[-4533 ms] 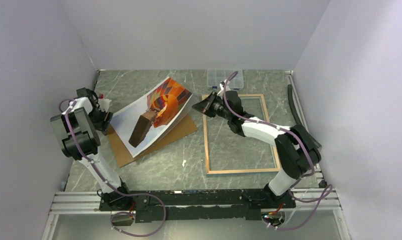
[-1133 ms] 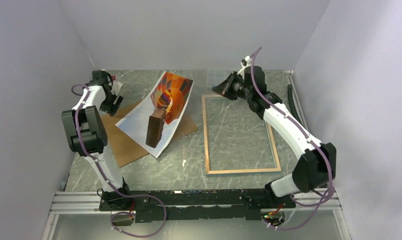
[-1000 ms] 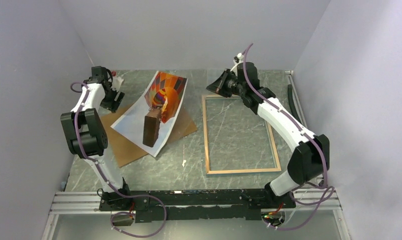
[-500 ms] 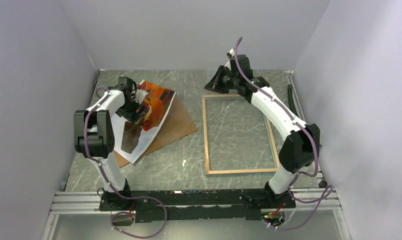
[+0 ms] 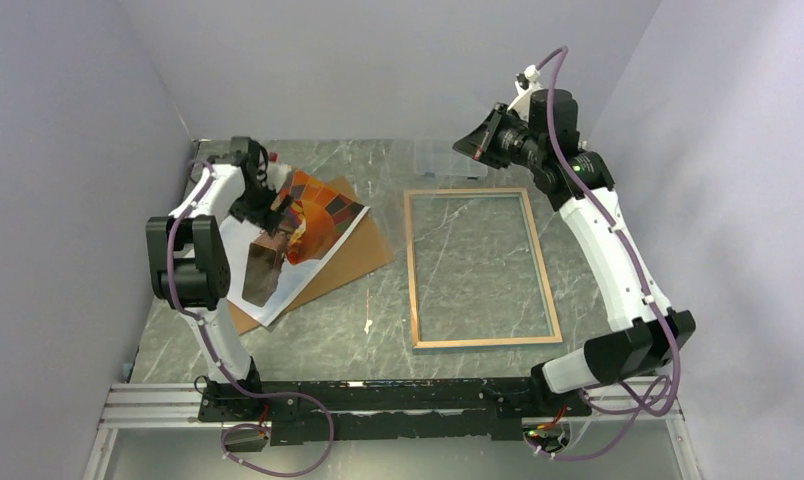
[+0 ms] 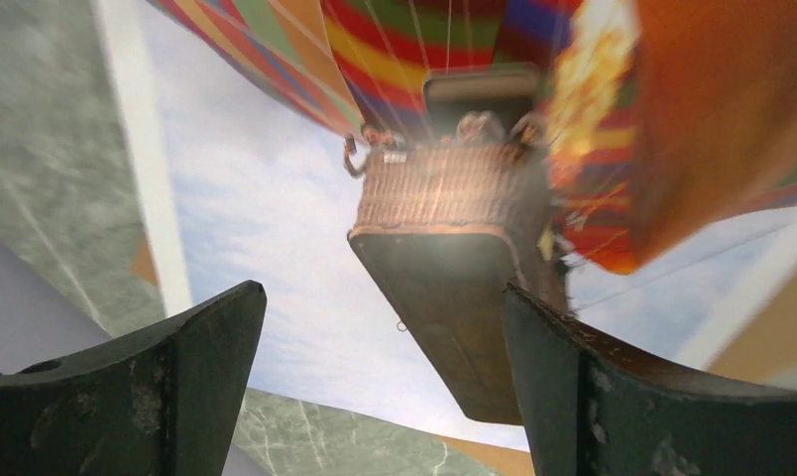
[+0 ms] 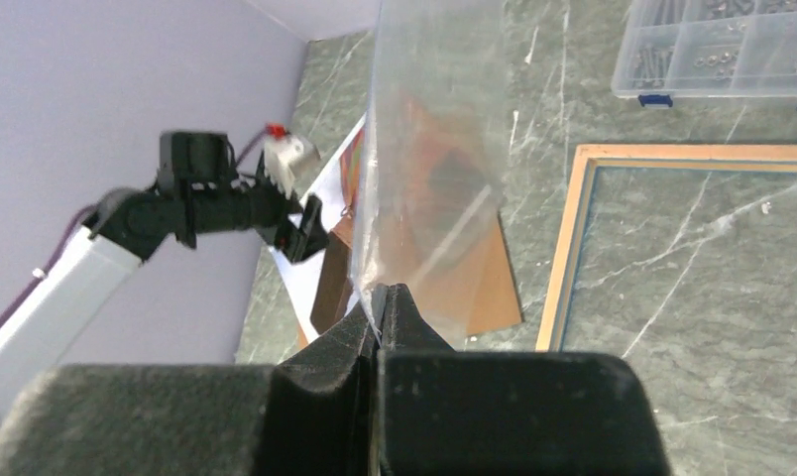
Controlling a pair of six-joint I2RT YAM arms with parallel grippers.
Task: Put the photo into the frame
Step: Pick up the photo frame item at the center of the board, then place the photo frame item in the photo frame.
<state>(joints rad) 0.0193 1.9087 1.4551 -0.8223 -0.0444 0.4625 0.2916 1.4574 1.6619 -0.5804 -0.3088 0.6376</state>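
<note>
On a green marble desk (image 5: 378, 300) walled in pale grey, the frame (image 5: 488, 342) lies flat right of centre with its tan wood side up, the stone showing through its opening. To its left, well apart from it, a brown backing board (image 5: 356, 252) rests at an angle, and the photo (image 5: 313, 222) lies face up on top of it, the patchwork balloon toward the far end and the brown basket toward the near end; its far portion looks bowed rather than flat. The left arm reaches over the print from the wall side, its pincer (image 6: 380, 307) spread wide above the picture (the wrist view shows both dark fingers (image 6: 176, 387) apart with nothing between them, basket and sky beneath). The right arm is lifted high over the far right corner, its pincer (image 7: 383, 297) pressed together on the upper edge of a clear sheet (image 7: 429, 149), which hangs down in the air above the desk, touching neither frame nor photo. A small clear compartment box (image 7: 722, 50) sits at the far edge, just beyond the frame's far rail.
</note>
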